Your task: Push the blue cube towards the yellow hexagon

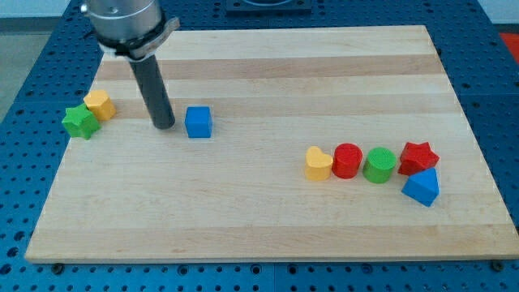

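Observation:
A blue cube (198, 122) sits on the wooden board (259, 219), left of centre. A yellow hexagon (100, 105) lies near the board's left edge, touching a green star (80, 122) at its lower left. My tip (164, 126) rests on the board just left of the blue cube, with a small gap, between the cube and the yellow hexagon. The dark rod rises from it to the arm's grey body at the view's top left.
At the right, a row of blocks: a yellow heart (319, 163), a red cylinder (347, 160), a green cylinder (379, 165), a red star (418, 156) and a blue triangular block (422, 187). A blue perforated table surrounds the board.

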Robot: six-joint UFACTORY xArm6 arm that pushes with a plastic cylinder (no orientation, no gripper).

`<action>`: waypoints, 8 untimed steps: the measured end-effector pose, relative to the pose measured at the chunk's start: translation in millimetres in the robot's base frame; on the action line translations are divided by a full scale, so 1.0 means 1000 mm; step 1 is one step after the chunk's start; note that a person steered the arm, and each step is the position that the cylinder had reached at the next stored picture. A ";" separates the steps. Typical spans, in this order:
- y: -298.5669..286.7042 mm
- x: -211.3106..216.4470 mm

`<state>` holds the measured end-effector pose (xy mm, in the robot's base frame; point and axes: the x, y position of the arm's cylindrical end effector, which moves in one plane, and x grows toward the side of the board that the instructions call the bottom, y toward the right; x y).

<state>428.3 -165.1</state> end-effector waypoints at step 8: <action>0.073 -0.085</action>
<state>343.5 -92.6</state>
